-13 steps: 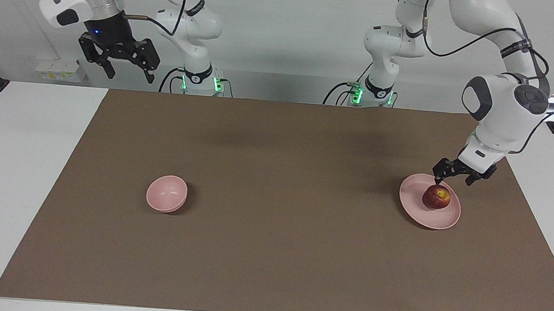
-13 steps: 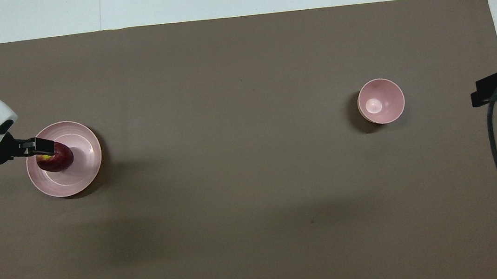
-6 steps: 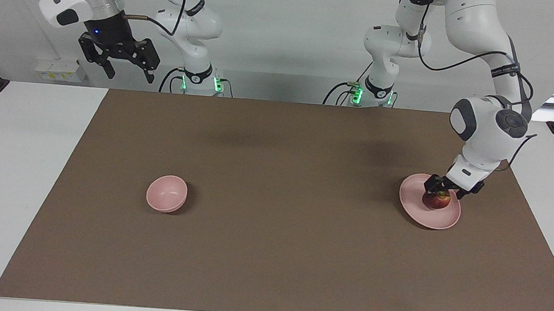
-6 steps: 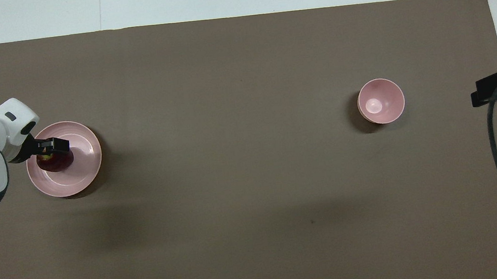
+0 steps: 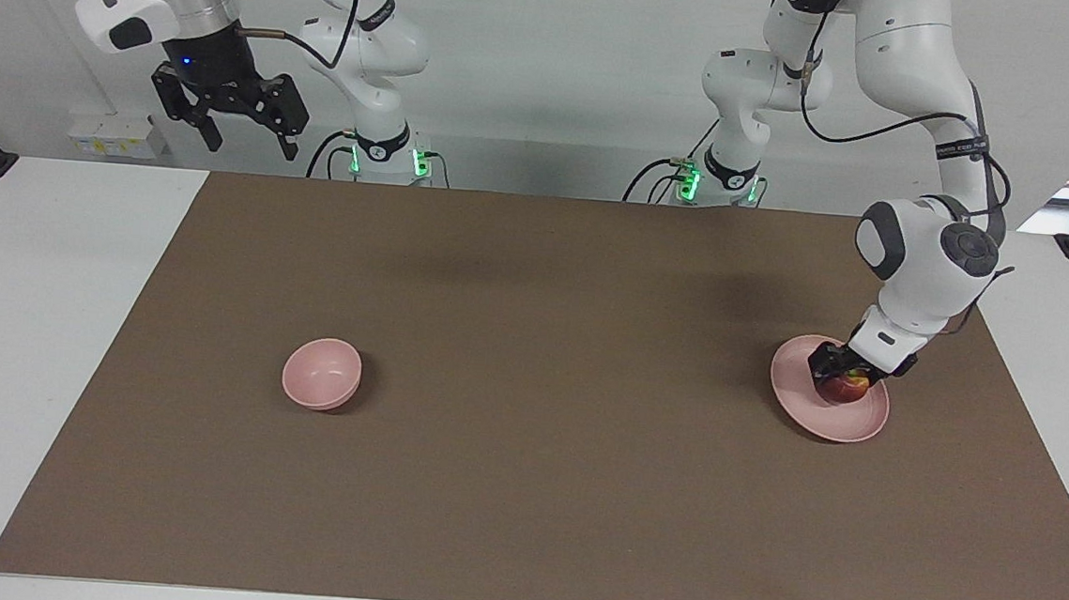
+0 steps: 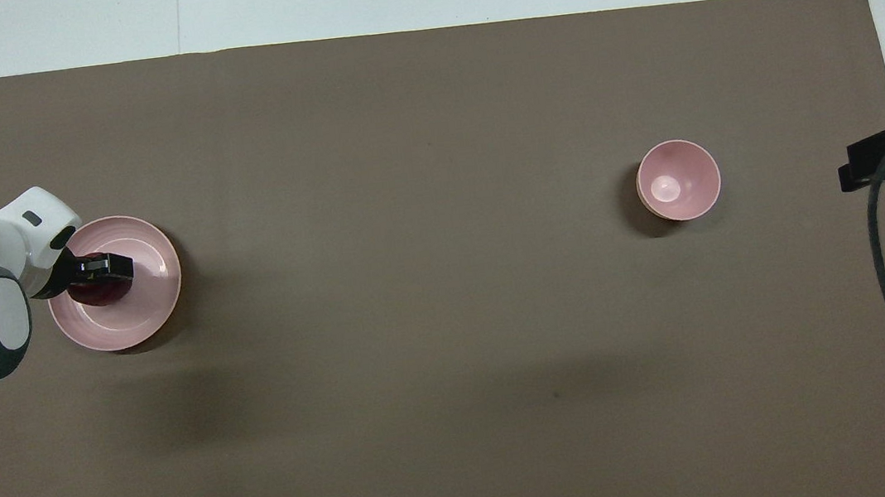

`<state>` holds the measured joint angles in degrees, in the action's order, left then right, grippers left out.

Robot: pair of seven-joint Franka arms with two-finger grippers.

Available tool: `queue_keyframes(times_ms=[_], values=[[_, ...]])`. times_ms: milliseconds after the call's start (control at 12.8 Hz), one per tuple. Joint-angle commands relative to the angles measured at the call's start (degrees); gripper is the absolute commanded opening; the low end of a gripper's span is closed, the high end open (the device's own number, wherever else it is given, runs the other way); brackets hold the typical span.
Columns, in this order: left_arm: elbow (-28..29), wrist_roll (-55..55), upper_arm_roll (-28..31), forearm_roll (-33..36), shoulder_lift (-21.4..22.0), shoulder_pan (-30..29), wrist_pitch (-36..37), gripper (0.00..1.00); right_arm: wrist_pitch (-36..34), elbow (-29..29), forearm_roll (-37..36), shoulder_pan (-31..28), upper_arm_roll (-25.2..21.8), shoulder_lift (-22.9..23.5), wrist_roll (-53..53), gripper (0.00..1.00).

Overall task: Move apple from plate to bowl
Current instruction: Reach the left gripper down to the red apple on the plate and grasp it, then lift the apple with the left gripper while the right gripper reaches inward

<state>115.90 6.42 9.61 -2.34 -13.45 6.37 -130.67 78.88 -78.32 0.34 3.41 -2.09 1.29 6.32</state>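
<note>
Left tool (image 5: 842, 376) down on the apple (image 5: 848, 389), bowl (image 5: 321, 374) well apart toward the right arm's end.

On the table (image 5: 521, 487), the apple sits in the plate (image 5: 809, 409); whether the left tool grips it, cannot tell. Right tool (image 5: 227, 118) waits raised, spread wide.

From my station, the brown mat (image 5: 524, 450) covering the table (image 5: 34, 321) reads as matt, paper-like sheet, smooth and without sheen. The table's bare edge looks smooth and white. The plate (image 5: 796, 398) and the bowl (image 5: 322, 375) look like smooth pale pink plastic with a soft shine. The apple (image 5: 848, 389) has a glossy dark red skin. Both arms wear glossy white plastic shells; the right gripper (image 5: 245, 136) is matt black under a brushed metal ring.
</note>
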Motion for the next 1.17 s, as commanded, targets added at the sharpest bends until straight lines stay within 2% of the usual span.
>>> queue_keyframes(times_ms=[0,234,546,780,1092], values=[[-0.1,0.1,-0.2,-1.4,0.8,-0.3,-0.5,0.00,-0.7,0.5,0.5,-0.6,0.1,-0.1,-1.2,1.00],[-6.5,-8.8,-0.1,-2.1,1.2,0.2,7.9,0.00,-0.7,0.5,0.5,-0.6,0.2,-0.1,-1.2,1.00],[-12.3,-12.3,-0.7,-2.1,2.3,0.9,14.1,0.00,-0.7,0.4,0.4,-1.3,-0.9,-0.1,-1.4,1.00],[-13.3,-12.6,-2.0,-2.1,3.3,1.8,15.0,0.00,-0.6,0.4,0.7,-1.9,-0.9,0.0,-1.3,1.00],[-13.9,-13.3,-7.5,-2.1,3.4,2.0,15.0,0.00,-0.2,0.0,4.2,-1.8,-0.9,-0.1,-0.2,1.00]])
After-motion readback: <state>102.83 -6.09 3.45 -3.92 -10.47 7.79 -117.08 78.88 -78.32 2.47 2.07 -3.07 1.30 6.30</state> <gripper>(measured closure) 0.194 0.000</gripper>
